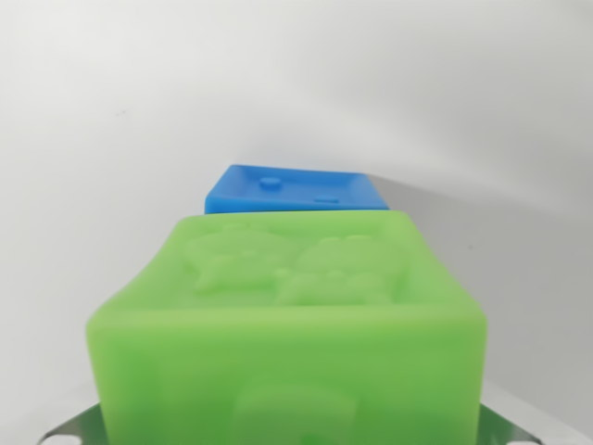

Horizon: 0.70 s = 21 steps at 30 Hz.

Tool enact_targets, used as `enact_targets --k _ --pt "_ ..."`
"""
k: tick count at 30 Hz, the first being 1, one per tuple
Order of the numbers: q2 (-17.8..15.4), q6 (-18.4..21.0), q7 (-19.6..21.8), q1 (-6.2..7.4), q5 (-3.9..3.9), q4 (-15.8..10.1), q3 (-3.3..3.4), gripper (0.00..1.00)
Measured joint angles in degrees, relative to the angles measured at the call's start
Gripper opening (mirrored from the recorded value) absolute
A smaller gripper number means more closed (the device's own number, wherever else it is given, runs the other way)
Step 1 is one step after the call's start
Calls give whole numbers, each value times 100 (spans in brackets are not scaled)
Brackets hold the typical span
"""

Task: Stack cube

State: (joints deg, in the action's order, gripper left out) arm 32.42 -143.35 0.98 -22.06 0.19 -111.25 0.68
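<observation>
A green cube [296, 324] with raised figures on its top face fills the lower half of the wrist view, very close to the camera. Slivers of the metal fingers [72, 428] show against its lower left and lower right sides, so my gripper [292, 434] is shut on the green cube. Just beyond the green cube's far edge a blue cube [295, 189] rests on the white surface. Only the blue cube's top face and a strip of its front show. Whether the two cubes touch is hidden.
A plain white surface [111, 139] surrounds both cubes on every side, with a soft shadow to the right of the blue cube.
</observation>
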Motion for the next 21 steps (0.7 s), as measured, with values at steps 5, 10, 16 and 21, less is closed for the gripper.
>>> enact_targets --k 5,10,16,21 --pt "95 -83 0 0 0 10 -1 0" --pt "165 -144 0 0 1 22 -1 0" --pt "210 -177 0 0 1 30 -1 0" --pt "212 -180 -1 0 1 33 -1 100"
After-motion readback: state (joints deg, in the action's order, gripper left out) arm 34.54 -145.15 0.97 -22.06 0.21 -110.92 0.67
